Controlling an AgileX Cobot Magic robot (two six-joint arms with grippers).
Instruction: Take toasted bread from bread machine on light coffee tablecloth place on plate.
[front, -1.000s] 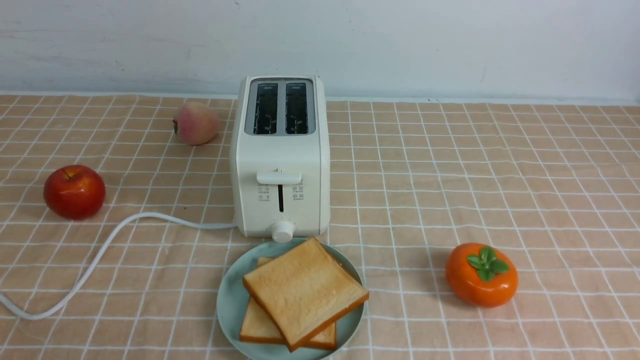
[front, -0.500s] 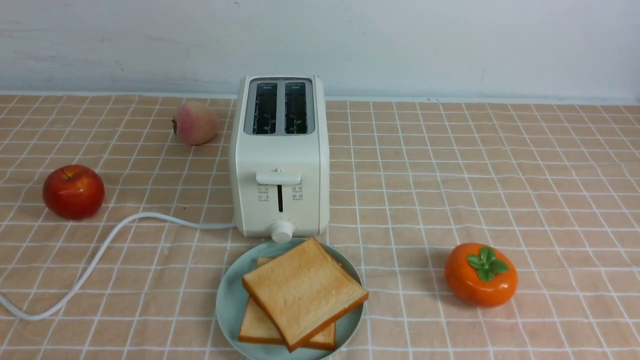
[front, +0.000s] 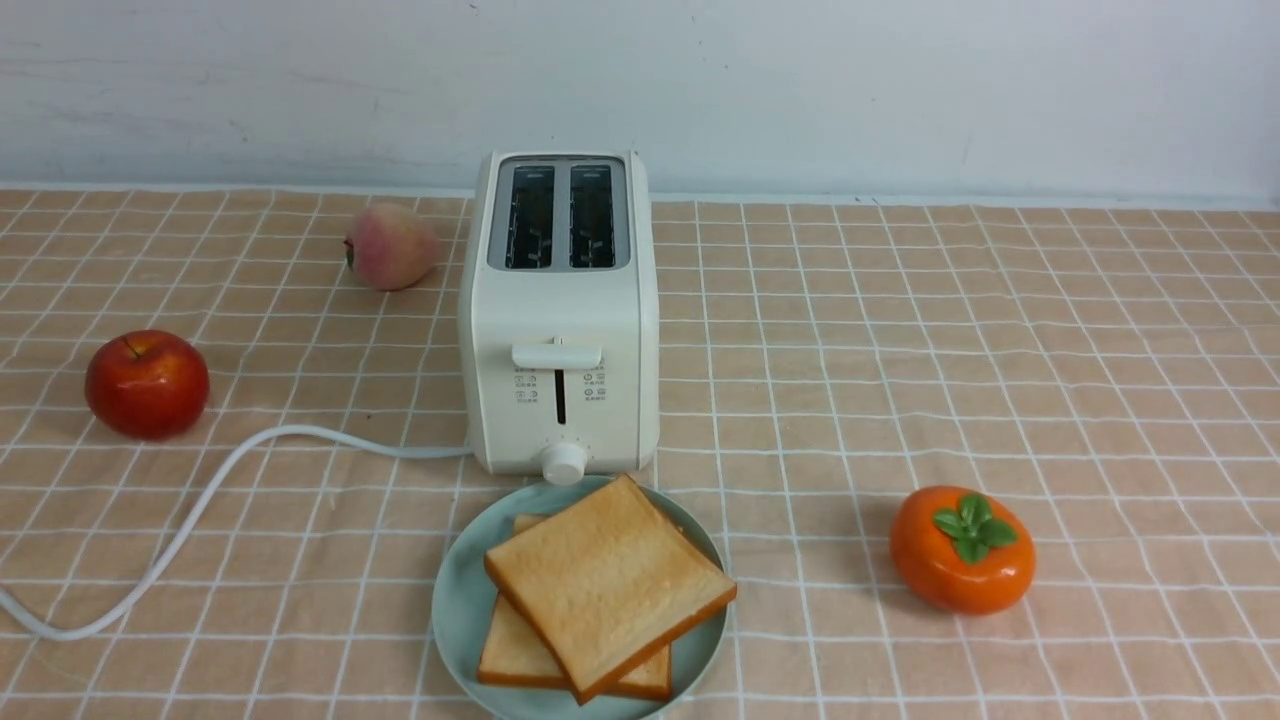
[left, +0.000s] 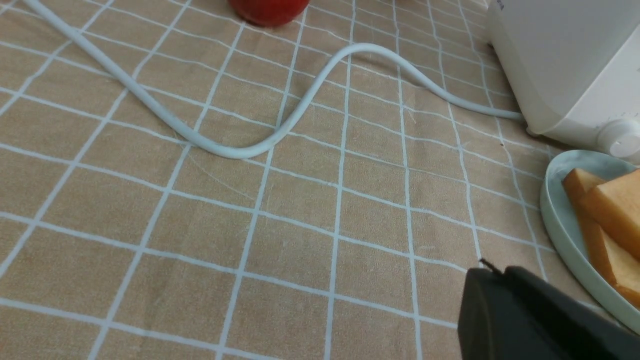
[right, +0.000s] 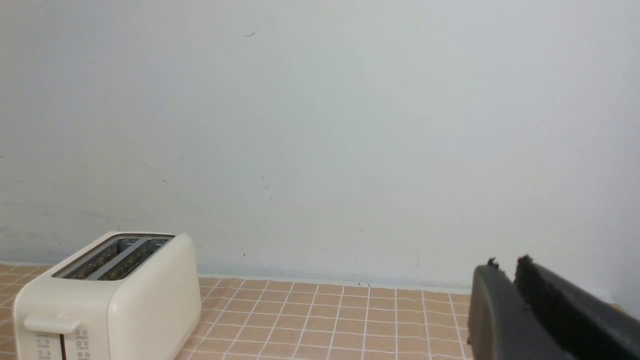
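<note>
Two slices of toasted bread (front: 610, 590) lie stacked on the pale green plate (front: 460, 600), the upper one turned at an angle across the lower. A corner of the upper slice reaches past the plate's rim on the right, and its golden-tan face is turned up, edged by an orange-brown crust. The plate sits directly in front of the cream-white bread machine (front: 560, 310), whose dial (front: 564, 463) hangs over or just beside the rim; whether they touch, I cannot tell. Both slots of the machine are empty, and its lever (front: 557, 356) is at the top of its track. A white cord (front: 230, 465) curves away to the left over the light tan tablecloth (front: 900, 380) with its white grid.

A red apple (front: 147, 384) rests to the left, beyond the cord, and a pinkish peach (front: 392, 246) lies farther back, near the machine. An orange persimmon (front: 963, 550) with green leaves stands well apart on the right. A pale wall (front: 800, 100) rises behind.

The left gripper (left: 494, 267) looks closed, with nothing held, above the cloth. The right gripper (right: 509, 267) is narrow, a slim gap between its tips, and also holds nothing.
</note>
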